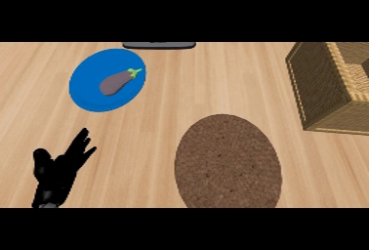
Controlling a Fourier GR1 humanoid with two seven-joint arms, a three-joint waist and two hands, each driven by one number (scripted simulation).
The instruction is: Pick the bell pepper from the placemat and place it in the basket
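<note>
1. Head view, nearest edge: left hand point(57, 171) at lower left, fingers straight and spread, pointing up, holding nothing. Resting, touching no object.
2. Right hand: not in frame, so no telling whether it carries anything.
3. Placemat point(228, 161): brown woven oval, lower centre, flat on the wooden counter point(216, 78). Nothing shows on it, so no bell pepper there.
4. Bell pepper: not visible anywhere in this view. Its location can't be told.
5. Farther, upper left: blue plate point(90, 95) with an eggplant point(115, 83) lying on it, purple body, green stem toward upper right. Not part of the task, well apart from placemat and hand.
6. Far right: wicker basket point(324, 102), cut by the right edge. Its outer walls show, plus only a sliver of the inside. No pepper in that sliver; the rest of the interior is hidden.
7. Far top edge: dark flat object point(158, 45), partly cut off, can't identify.
8. Progress (judgement): the pick looks done, since the mat is bare. The place is unconfirmed, because the pepper could be in the hidden part of the basket or with the unseen right hand. Left to verify: pepper inside the basket, hand let go.
</note>
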